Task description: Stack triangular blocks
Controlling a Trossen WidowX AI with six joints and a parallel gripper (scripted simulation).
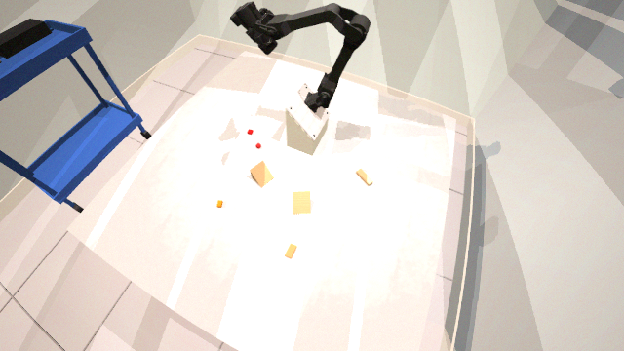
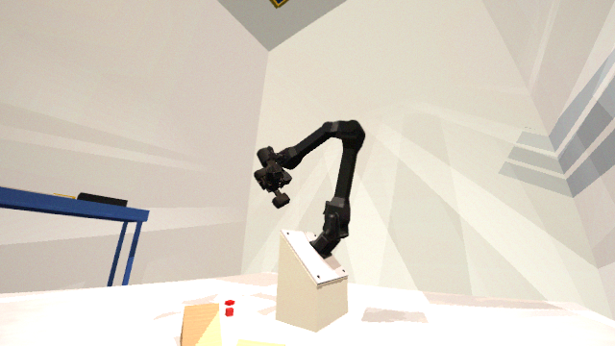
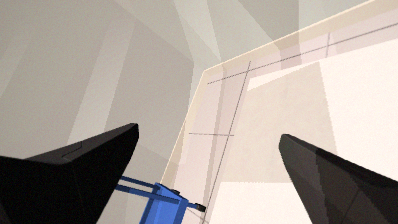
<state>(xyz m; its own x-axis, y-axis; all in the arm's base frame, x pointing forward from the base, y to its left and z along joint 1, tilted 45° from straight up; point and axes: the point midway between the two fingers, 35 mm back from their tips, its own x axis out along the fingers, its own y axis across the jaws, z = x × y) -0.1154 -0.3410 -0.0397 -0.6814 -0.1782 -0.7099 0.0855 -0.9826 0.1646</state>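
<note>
One wooden triangular block (image 1: pixel 261 174) (image 2: pixel 201 324) stands on the table left of the arm's base, with an edge pointing up. The other triangular block (image 1: pixel 301 202) (image 2: pixel 260 343) lies nearer the middle of the table, apart from the first. In the top view it shows as a pale square face; its slope direction is hard to tell, and the exterior view cuts it off at the bottom. My gripper (image 3: pixel 209 135) is open and empty, high above the back of the table, far from both blocks.
Two small red pieces (image 1: pixel 250 132) (image 1: pixel 258 145) lie behind the first block. A small orange piece (image 1: pixel 219 204), a wooden piece (image 1: pixel 364 176) and a flat orange-tan block (image 1: pixel 291 251) lie around the blocks. The arm's base (image 1: pixel 303 136) (image 2: pixel 307 298) stands behind. A blue cart (image 1: pixel 83 146) is at left.
</note>
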